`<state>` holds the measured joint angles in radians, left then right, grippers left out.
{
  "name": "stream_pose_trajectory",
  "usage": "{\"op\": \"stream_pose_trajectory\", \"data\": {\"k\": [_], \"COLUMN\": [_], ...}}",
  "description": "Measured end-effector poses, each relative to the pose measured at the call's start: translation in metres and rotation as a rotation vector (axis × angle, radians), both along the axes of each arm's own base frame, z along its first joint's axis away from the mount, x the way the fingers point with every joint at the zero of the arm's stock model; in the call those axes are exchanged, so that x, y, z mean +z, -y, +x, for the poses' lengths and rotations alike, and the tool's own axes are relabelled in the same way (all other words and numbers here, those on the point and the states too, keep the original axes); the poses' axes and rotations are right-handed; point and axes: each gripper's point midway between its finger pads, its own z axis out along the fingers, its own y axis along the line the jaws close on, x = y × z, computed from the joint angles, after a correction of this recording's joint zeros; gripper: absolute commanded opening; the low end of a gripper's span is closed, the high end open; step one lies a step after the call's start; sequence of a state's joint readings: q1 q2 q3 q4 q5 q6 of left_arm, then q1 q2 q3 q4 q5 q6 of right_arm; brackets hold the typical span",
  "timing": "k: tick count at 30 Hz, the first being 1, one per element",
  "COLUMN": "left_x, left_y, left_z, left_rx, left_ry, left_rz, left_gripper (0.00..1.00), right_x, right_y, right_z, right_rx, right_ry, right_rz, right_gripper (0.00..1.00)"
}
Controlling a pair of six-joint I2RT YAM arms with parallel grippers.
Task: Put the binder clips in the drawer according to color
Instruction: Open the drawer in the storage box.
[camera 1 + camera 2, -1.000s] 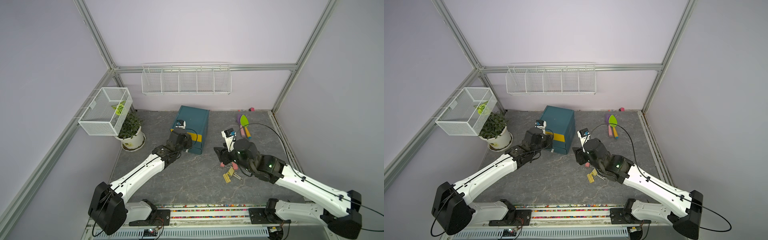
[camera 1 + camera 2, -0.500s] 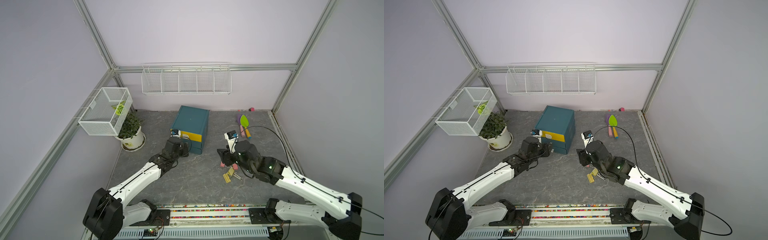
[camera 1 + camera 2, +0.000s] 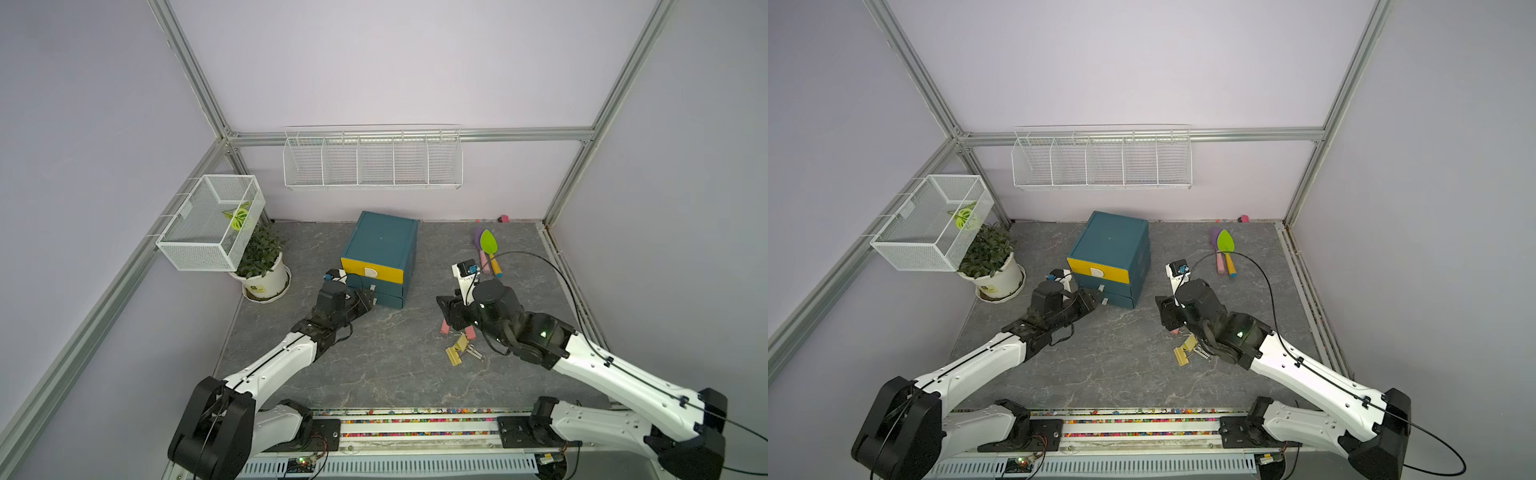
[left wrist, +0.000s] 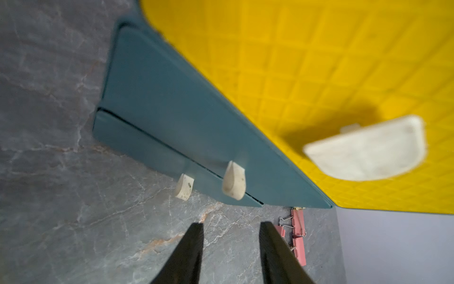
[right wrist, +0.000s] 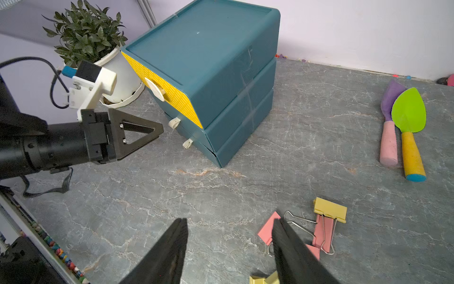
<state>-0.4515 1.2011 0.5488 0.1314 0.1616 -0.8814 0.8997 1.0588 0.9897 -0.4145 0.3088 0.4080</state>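
The drawer (image 3: 380, 249) (image 3: 1111, 249) is a dark-teal cabinet with a yellow top front (image 5: 169, 93) and two teal fronts below, each with a white tab. My left gripper (image 3: 368, 301) (image 4: 231, 224) is open and empty, level with the lower fronts, just short of the middle tab (image 4: 233, 183) and bottom tab (image 4: 184, 185). To the cabinet's right, pink binder clips (image 5: 269, 227) (image 4: 298, 223) and yellow binder clips (image 5: 330, 209) (image 3: 457, 351) lie bunched on the floor. My right gripper (image 3: 446, 309) (image 5: 230, 220) hangs open over their near edge, holding nothing. No blue clip shows.
A potted plant (image 3: 262, 282) stands left of the cabinet under a wire basket (image 3: 212, 224) on the left wall. A wire rack (image 3: 372, 158) hangs on the back wall. Two toy shovels (image 3: 488, 253) lie at the back right. The front rail (image 3: 415, 424) bounds the floor.
My left gripper has drawn back from the yellow top front and come down to the level of the lower drawer tabs. The right gripper has barely shifted above the clips.
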Motion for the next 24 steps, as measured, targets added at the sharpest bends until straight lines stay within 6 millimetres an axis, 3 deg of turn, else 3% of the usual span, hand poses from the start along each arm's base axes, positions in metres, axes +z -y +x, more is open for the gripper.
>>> {"op": "stream_pose_trajectory", "data": {"k": [6, 12, 24], "left_x": [0.001, 0.011, -0.002], "left_y": [-0.005, 0.004, 0.011], "left_z": [0.002, 0.005, 0.016], "left_rx": [0.068, 0.069, 0.083], "left_ry": [-0.045, -0.056, -0.105], "left_rz": [-0.16, -0.281, -0.344], "left_gripper": [0.48, 0.47, 0.36], "right_x": [-0.001, -0.007, -0.007], "right_y": [-0.001, 0.0, 0.0], "right_z": [-0.001, -0.003, -0.003], "right_rx": [0.006, 0.007, 0.005], "right_ry": [-0.008, -0.024, -0.025], "right_rz": [0.007, 0.008, 0.012], "right_gripper": [0.61, 0.61, 0.61]}}
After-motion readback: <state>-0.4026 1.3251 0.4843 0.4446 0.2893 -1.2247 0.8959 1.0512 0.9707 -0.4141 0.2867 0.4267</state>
